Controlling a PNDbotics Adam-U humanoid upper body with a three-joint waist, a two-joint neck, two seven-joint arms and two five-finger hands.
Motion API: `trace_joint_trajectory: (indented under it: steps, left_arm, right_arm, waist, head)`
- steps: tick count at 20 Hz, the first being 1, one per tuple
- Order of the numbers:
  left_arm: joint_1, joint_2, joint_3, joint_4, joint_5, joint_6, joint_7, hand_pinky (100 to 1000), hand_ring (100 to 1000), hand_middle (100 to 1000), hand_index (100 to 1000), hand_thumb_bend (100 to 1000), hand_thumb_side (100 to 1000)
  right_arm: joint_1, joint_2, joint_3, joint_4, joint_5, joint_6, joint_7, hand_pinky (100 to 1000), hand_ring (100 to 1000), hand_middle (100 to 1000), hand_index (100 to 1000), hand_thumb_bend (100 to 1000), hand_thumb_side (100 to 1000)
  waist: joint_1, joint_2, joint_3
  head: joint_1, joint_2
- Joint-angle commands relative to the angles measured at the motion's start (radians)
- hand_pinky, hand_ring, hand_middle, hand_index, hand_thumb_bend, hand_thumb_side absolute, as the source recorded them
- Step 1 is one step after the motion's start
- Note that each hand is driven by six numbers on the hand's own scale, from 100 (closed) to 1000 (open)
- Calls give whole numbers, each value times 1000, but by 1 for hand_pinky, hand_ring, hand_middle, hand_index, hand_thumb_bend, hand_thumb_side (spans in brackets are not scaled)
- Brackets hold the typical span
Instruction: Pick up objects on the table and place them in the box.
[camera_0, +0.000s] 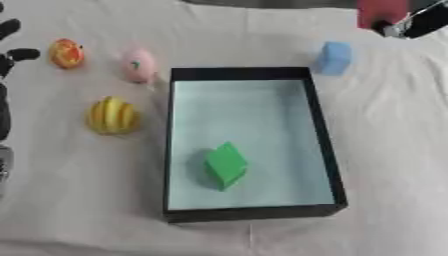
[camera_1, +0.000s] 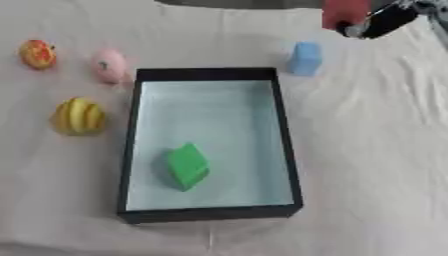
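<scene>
White cloth covers the table (camera_0: 394, 150); green block (camera_0: 227, 165) lies in the box (camera_0: 324, 135); blue block (camera_0: 334, 57), banana (camera_0: 113, 116), peach (camera_0: 138, 65), orange fruit (camera_0: 66, 53) remain outside; right hand (camera_1: 372, 22) holds red block (camera_1: 343, 12) at far edge; left hand (camera_0: 10, 55) idle, fingers relaxed.

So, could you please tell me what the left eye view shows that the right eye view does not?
Only the left eye view shows the left hand, at its left edge, fingers bent. Only the right eye view shows more cloth right of the right hand, which is against a red block. Both share the box holding a green block, the blue block behind it, and the orange fruit, pink fruit and yellow fruit on its left.
</scene>
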Motion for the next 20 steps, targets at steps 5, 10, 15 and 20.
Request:
trace_joint_trajectory:
  steps: [5,10,15,20]
  left_arm:
    - [-11,27,4,-17,-1,1,-7,595,793,797,731,226,800]
    - [-13,27,2,-17,0,3,-10,594,791,797,731,225,800]
    - [-16,26,-1,-17,2,4,-12,594,790,797,731,224,801]
    - [-18,25,-3,-17,3,5,-15,593,789,797,730,225,800]
  right_arm:
    - [-56,7,169,-194,-53,-15,103,714,591,533,662,377,100]
    - [-42,22,255,-320,-26,61,181,713,593,536,663,376,100]
    - [-24,52,284,-349,0,138,258,711,594,536,663,373,100]
    - [-23,100,317,-349,9,217,333,711,599,542,668,369,100]
  waist:
    - [0,-31,2]
    - [0,-31,3]
    - [1,-30,6]
    - [2,-29,6]
  head:
    - [-3,1]
    - [-5,-1]
    - [-8,0]
    - [-11,1]
